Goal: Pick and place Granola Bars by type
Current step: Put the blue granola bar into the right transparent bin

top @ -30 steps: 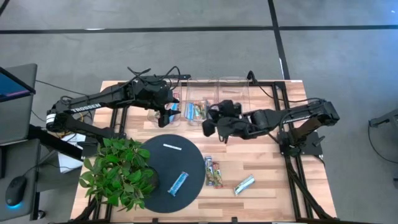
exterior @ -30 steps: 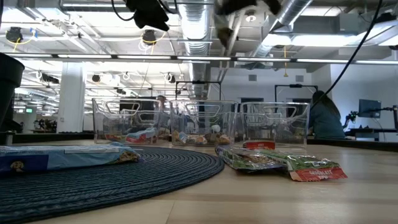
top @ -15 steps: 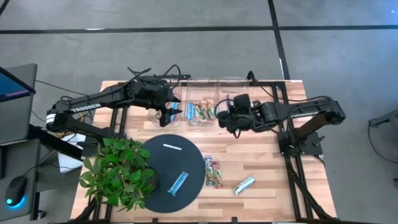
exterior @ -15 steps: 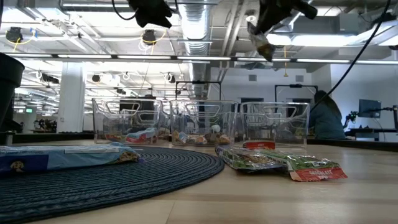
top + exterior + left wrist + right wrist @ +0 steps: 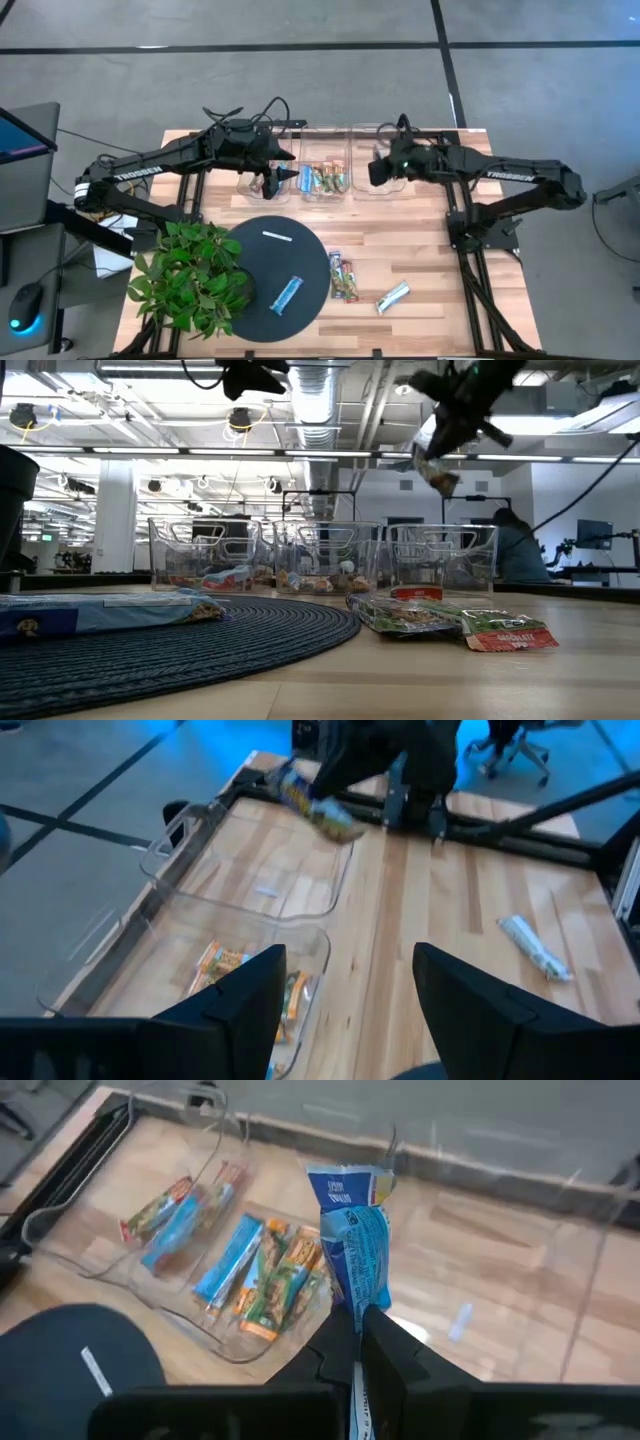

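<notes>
Granola Bars: sorting under way; one blue-wrapped bar (image 5: 355,1245) is in the air, pinched at its upper end so it hangs clear above the bins.
Landmark: middle bin (image 5: 325,180) of three clear bins in a row.
Right gripper (image 5: 378,170): clamped tight on the blue bar, over the empty bin (image 5: 378,150) just beside the middle bin; judged to be lining up a drop there.
Left gripper (image 5: 270,182): fingers half open, nothing held, hovering over the bin (image 5: 258,178) on the middle bin's other side.
Sorted stock: orange and blue bars lie flat in the middle bin.
Unsorted stock: bars lie well apart from the middle bin: one blue on the dark round mat (image 5: 270,280), others beside the mat on the bare table (image 5: 440,290).
</notes>
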{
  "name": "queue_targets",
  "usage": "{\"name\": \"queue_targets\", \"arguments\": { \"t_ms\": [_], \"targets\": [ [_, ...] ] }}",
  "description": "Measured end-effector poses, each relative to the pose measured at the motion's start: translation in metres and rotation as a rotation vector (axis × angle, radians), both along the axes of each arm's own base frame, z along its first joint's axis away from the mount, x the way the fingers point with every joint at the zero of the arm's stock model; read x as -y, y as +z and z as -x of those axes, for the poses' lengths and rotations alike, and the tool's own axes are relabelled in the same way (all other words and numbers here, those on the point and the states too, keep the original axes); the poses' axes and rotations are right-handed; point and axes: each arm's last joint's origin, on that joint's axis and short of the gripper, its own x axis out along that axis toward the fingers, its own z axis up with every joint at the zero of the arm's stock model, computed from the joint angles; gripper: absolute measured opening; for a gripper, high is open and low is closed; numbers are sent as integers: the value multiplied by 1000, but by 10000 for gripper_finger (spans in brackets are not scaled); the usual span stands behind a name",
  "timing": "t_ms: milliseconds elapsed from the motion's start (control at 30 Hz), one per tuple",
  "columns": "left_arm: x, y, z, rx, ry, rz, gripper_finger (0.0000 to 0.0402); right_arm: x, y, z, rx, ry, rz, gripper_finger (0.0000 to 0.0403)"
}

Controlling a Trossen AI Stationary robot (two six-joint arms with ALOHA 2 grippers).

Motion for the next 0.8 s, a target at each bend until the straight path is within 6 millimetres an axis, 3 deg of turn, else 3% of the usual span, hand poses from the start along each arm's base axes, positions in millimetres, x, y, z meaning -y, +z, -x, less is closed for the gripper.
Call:
{"name": "queue_targets", "arguments": {
  "t_ms": [500,800],
  "targets": [
    [1,2,-1,46,59,114,215,93,-89,16,219,87,-358,0],
    [1,2,-1,53,73,138,215,118,-131,-6,300,65,-550,0]
  ]
}}
